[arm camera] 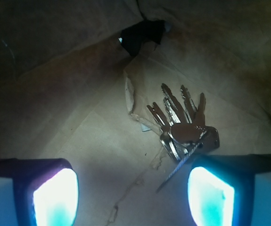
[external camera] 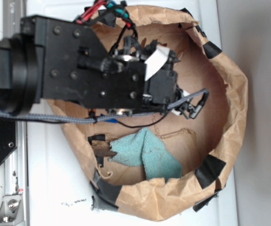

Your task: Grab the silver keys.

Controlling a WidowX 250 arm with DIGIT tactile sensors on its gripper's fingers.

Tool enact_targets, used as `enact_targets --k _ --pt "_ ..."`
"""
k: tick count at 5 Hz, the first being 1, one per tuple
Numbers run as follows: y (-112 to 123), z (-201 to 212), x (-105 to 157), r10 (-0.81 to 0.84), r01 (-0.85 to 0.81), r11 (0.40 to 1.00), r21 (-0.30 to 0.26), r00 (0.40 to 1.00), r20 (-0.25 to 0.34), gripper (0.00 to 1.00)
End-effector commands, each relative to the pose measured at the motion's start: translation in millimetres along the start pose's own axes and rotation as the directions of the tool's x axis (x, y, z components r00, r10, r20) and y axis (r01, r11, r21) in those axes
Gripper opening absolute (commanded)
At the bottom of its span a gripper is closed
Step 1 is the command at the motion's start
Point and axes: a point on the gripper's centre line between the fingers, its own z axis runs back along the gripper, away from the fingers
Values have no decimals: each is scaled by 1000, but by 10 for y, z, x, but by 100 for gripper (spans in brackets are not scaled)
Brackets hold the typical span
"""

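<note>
Both fingers [arm camera: 55,195] sit nearest, jaws spread and empty. Keys [arm camera: 184,127] lie on the paper bag [arm camera: 69,113] floor, just beyond the right finger. Approach step; next likely needs a rightward shift, descent, then closing.

brown paper bag [external camera: 234,94], rim rolled down, black tape patches | teal cloth [external camera: 147,153] crumpled on bag floor | white surface [external camera: 50,179] below
</note>
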Motion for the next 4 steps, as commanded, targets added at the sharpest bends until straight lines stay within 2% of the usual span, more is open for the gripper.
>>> enact_targets --k 1,3,4 --pt "391 -104 196 41 -42 998 41 999 32 100" --pt "373 -259 175 37 -40 997 61 998 43 100" --pt "333 -315 171 52 -55 996 69 998 46 0"
